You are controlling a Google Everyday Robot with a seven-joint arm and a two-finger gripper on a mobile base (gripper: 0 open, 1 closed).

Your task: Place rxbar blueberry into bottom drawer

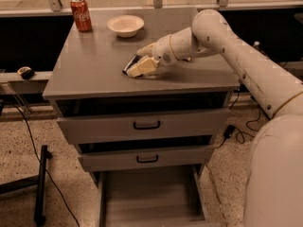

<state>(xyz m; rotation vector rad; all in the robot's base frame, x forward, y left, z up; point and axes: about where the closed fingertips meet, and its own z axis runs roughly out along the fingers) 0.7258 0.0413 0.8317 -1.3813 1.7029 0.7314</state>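
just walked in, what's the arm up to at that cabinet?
The robot's hand is down on the cabinet top, right at the rxbar blueberry, whose dark end shows at the hand's tip. Whether it has a grip on the bar cannot be told. The bottom drawer stands pulled open below, and the bar is not in it yet. A red can and a white bowl sit at the back.

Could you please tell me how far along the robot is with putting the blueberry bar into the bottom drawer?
Done: the bottom drawer stands pulled out, without the bar in it. In hand: the tool is down on the cabinet top at the rxbar blueberry; whether it grips it is unclear. Left: any gripping still needed, lifting the bar, carrying it down, releasing it in the drawer.
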